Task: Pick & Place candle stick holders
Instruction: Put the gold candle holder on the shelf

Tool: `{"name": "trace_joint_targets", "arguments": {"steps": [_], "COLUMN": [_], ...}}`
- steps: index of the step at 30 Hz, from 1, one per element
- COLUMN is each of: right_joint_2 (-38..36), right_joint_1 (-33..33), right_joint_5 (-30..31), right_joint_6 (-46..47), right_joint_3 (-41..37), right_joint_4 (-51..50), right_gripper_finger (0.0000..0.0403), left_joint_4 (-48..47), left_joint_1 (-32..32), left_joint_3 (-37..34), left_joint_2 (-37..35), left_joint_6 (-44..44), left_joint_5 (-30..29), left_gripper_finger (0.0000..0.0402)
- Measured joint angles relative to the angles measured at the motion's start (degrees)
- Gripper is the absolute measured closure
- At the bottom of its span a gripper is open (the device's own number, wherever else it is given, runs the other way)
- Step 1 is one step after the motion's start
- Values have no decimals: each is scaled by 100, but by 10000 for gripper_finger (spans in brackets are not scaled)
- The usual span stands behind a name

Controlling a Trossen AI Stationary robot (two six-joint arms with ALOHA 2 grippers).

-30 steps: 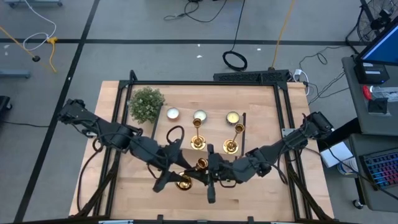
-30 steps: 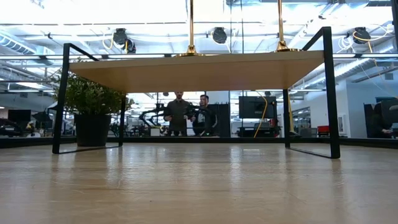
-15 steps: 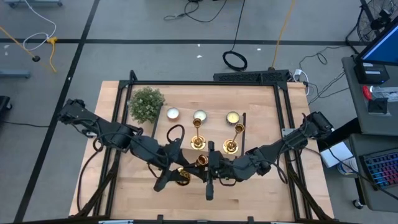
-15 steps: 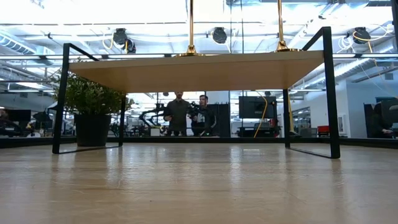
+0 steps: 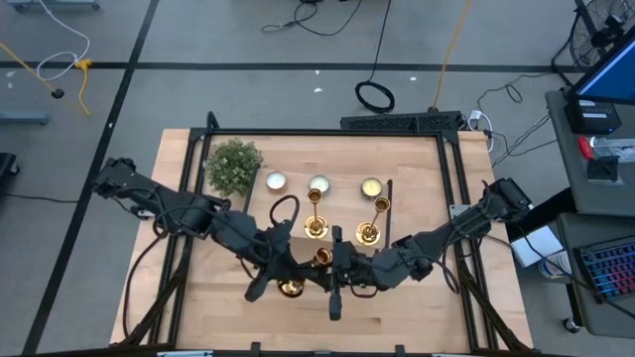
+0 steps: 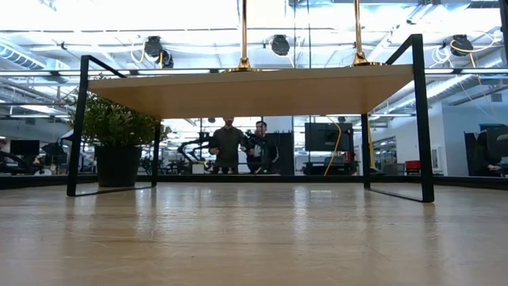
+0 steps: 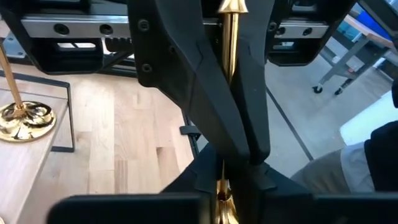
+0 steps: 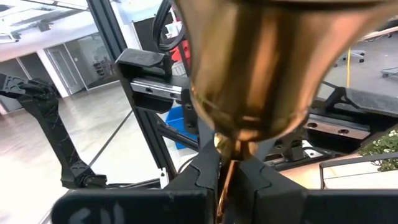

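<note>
A big bright workshop sits behind the wooden table (image 5: 417, 297), and two people stand far off across the room. On the table's left is a plant (image 5: 234, 166), then three tealights (image 5: 276, 180) in a row, with two brass holders (image 5: 316, 226) upright on the raised shelf (image 6: 262, 89). At the front, the third holder (image 5: 303, 275) hangs between both arms. The left gripper (image 5: 281, 275) pinches its thin stem (image 7: 230, 43), fingers (image 7: 186, 93) drawn narrow around it. The right gripper (image 5: 335, 270) is clamped on the same holder's stem just below the flared brass part. It looks like rigid, polished metal, so probably slick and top-heavy, likely to swivel in a pinch. The stem near the base seems the safest hold, squarely between the pads. Dropped, it would likely roll and might dent.
</note>
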Motion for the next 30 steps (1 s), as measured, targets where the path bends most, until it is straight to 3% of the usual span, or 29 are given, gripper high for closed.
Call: {"name": "trace_joint_targets", "arguments": {"steps": [3,10,14,23,30], "right_joint_2": [0,0,-3,-7,-7], "right_joint_1": [0,0,-2,-2,-6], "right_joint_5": [-7,4,14,25,51], "right_joint_6": [-2,-7,-22,-26,-22], "right_joint_3": [1,1,0,2,0], "right_joint_4": [2,21,208,433,649], "right_gripper_finger": [394,386,359,289,251], "left_joint_4": [0,3,-15,-273,-448], "left_joint_1": [4,1,-1,-15,-137], "left_joint_3": [0,0,-2,-2,-2], "left_joint_2": [0,0,0,0,-116], "left_joint_6": [36,-32,-33,-252,-292], "left_joint_5": [64,40,44,-51,-599], "left_gripper_finger": [387,365,387,387,387]}}
